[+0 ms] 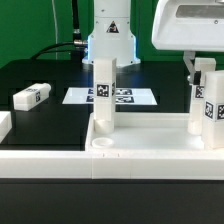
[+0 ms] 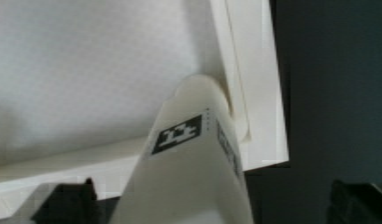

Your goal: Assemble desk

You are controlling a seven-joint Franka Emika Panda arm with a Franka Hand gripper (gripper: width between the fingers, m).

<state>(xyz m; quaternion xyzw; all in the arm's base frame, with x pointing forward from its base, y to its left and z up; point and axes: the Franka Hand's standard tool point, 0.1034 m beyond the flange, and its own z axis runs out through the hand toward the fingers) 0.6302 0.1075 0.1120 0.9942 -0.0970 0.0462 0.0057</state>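
Observation:
The white desk top [image 1: 60,160] lies across the front of the exterior view, rim up. One tagged white leg [image 1: 104,95] stands upright on it near the middle. A second tagged leg [image 1: 206,100] stands upright at its corner on the exterior view's right. My gripper [image 1: 203,66] hangs over the top of this second leg. In the wrist view the leg [image 2: 184,150] stands between my fingertips [image 2: 67,205], with a gap on each side, at the corner of the desk top's rim [image 2: 250,60]. The gripper [image 2: 209,208] is open.
A loose tagged leg [image 1: 32,96] lies on the black table at the exterior view's left. The marker board [image 1: 125,97] lies flat behind the desk top. The robot's base [image 1: 108,40] stands at the back. A white part's edge [image 1: 3,125] shows at the far left.

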